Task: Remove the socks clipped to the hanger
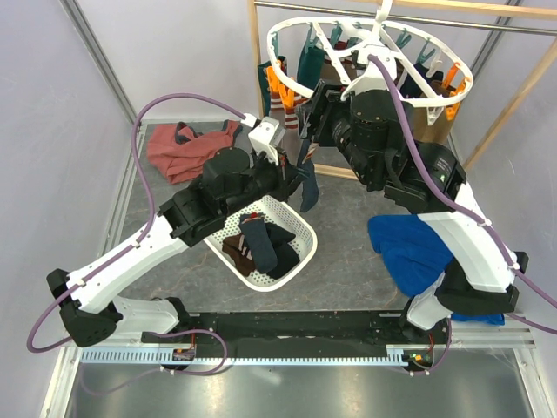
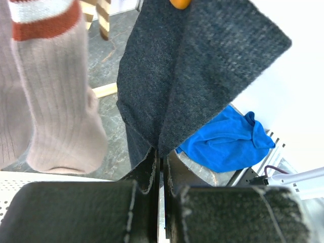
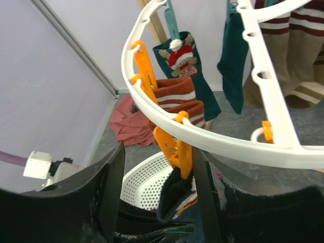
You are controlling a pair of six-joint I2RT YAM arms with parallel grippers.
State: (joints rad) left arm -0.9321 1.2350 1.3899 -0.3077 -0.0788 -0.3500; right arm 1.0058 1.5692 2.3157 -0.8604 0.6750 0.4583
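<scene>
1. Two arms are engaged. A rust-red garment [image 1: 178, 152] lies at the far left corner of the table [image 1: 348, 261] and is not ours to take.
2. Left gripper [image 2: 161, 164] is clamped on the middle of a dark sock [image 2: 192, 76]. The cloth is pinched flat between its pads, and the sock runs up to an orange clip [image 2: 179, 3].
3. White basket [image 1: 261, 285] sits mid-table below that grip, with loose socks [image 1: 261, 248] lying inside.
4. Right gripper [image 3: 158, 169] is up at the hanger [image 3: 212, 144], jaws apart and straddling the same orange clip. A gap shows on one side, so it is not squeezing.
5. Hanger hangs over the table's far edge, right of centre. Clipped socks [image 3: 233, 61] in teal, brown stripe and a reindeer pattern ring its rim.
6. Handling: the sock is light, soft and stretchy, and will likely lengthen before it slips free. Best held low where the knit is doubled, then drawn straight down. The hanger may tilt or swing.
7. Blue cloth [image 1: 405, 248] lies toward the right edge.
</scene>
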